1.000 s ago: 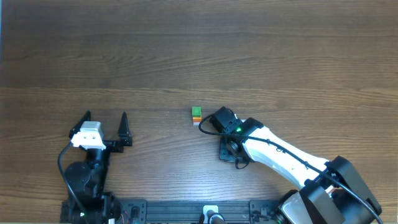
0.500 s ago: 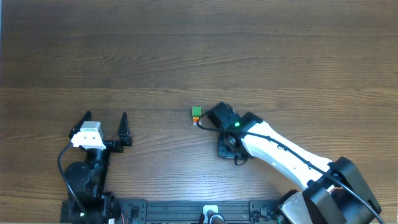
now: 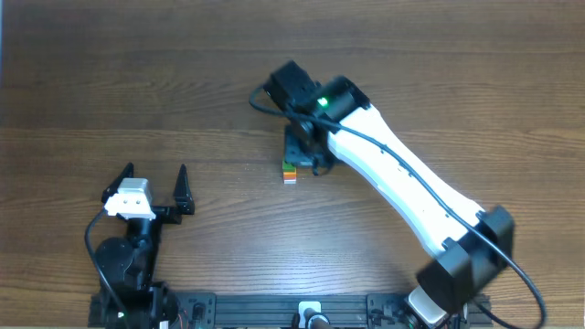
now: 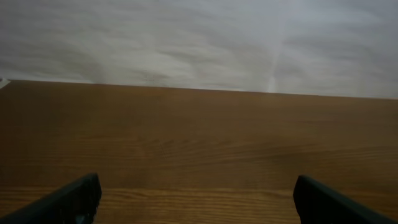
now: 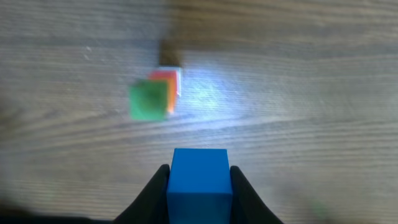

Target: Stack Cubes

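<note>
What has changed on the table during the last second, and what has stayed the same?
The right gripper, shut on a blue cube, moved from beside the stack of cubes to farther up the top view and hangs lifted near it. The stack, green on top, stayed in place. The left gripper stayed open and still.

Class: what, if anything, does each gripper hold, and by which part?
The right gripper holds the blue cube by two opposite side faces. The left gripper is open, holding nothing.
</note>
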### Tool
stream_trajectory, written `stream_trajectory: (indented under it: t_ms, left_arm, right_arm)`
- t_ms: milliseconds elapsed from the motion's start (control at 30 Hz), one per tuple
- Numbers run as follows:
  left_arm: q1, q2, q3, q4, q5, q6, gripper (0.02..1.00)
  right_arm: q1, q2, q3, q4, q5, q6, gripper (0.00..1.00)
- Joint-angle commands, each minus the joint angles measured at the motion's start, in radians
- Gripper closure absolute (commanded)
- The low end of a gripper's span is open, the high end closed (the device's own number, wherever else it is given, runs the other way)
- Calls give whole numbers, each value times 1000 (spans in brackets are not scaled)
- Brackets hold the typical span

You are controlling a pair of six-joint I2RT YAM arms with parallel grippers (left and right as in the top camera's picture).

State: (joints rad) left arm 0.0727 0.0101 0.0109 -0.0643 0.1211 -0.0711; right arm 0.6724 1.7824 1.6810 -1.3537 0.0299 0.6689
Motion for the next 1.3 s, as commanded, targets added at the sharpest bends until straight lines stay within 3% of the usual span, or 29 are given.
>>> stream_trajectory:
  t_ms: [33,1300]
  left_arm:
    - [3,-7,-5,-1,9,11,18]
    - [3,-7,-5,-1,9,11,18]
  right_arm:
    - [13,108,94,-7,-8,-11,991]
    - [65,200,105,45,-15,49,989]
